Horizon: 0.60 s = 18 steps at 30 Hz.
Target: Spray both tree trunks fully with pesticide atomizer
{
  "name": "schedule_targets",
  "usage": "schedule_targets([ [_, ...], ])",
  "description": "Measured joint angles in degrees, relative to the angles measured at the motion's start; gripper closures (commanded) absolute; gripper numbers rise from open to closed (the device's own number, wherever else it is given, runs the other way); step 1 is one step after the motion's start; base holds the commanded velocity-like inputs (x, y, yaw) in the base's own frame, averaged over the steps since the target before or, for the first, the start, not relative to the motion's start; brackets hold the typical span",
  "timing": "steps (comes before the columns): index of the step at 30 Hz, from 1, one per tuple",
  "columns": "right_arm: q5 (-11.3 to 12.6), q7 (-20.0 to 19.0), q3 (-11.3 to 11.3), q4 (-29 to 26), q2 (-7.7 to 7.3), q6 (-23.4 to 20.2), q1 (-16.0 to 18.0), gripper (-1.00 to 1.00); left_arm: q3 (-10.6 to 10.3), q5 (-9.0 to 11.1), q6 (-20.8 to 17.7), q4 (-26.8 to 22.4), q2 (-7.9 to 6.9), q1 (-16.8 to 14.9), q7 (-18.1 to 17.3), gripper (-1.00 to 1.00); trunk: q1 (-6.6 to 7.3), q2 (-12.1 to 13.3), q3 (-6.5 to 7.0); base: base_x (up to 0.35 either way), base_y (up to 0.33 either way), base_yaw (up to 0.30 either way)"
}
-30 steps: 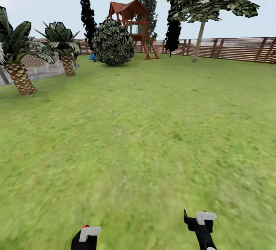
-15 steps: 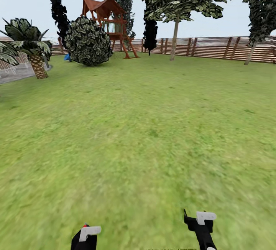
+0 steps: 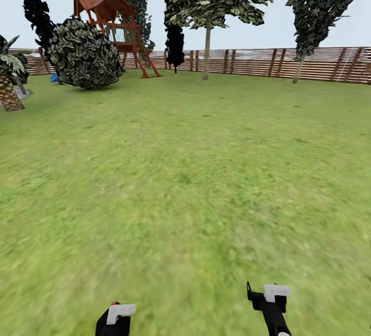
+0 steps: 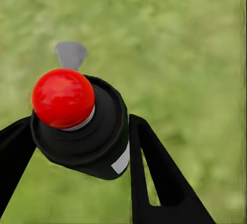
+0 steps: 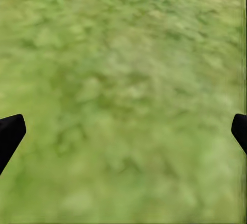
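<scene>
At the bottom edge of the head view, the left pincer (image 3: 114,319) sits low at lower left and the right pincer (image 3: 272,302) at lower right, both over grass. In the left wrist view the left pincer (image 4: 77,141) is clenched on the pesticide atomizer (image 4: 85,126), a black bottle with a round red cap and a white label patch, its two black fingers (image 4: 154,172) pressed against the bottle's sides. A small grey nozzle tip (image 4: 71,54) juts out beyond the cap. In the right wrist view the right pincer (image 5: 123,131) is released: its fingertips (image 5: 10,131) stand far apart at the frame's two side edges with bare lawn between them.

The garden's green lawn (image 3: 185,171) fills the lower and middle frame of the head view. At the left edge stands a short palm (image 3: 9,83) with a scaly trunk. Farther back at upper left is a round dark bush (image 3: 85,53), with a red-brown wooden play tower (image 3: 111,27) just behind it. A brown slatted fence (image 3: 268,63) runs across the back. In front of it stand two trees, one at upper centre with a slim pale tree trunk (image 3: 207,52) and a broad crown, another tree (image 3: 322,6) at upper right. Dark narrow cypress-like trees (image 3: 175,45) rise near the fence.
</scene>
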<state>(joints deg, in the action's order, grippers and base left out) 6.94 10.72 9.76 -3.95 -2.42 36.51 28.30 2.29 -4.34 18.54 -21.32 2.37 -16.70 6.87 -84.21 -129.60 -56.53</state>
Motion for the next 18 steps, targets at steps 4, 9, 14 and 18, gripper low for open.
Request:
schedule_targets([
  [4,0.0,0.0,0.0,0.0,0.01,-0.01,0.0,-1.0,0.0,0.0,0.0,0.2,0.0,0.0,0.08,1.0,0.0,0.0,-0.09,0.336,-0.008,-0.298],
  [9,0.0,0.0,0.0,0.0,0.02,0.02,0.0,-1.0,0.0,-0.02,0.0,0.23,0.0,0.0,0.09,1.0,0.0,0.0,-0.2,0.319,-0.104,-0.299],
  [14,0.0,0.0,0.0,0.0,0.01,0.02,0.0,-1.0,0.0,-0.04,0.0,0.24,0.0,0.0,0.16,1.0,0.0,0.0,-0.31,0.309,-0.127,-0.298],
  [18,0.0,0.0,0.0,0.0,0.01,0.03,0.0,-1.0,0.0,-0.04,0.0,0.24,0.0,0.0,0.17,1.0,0.0,0.0,-0.4,0.309,-0.128,-0.298],
])
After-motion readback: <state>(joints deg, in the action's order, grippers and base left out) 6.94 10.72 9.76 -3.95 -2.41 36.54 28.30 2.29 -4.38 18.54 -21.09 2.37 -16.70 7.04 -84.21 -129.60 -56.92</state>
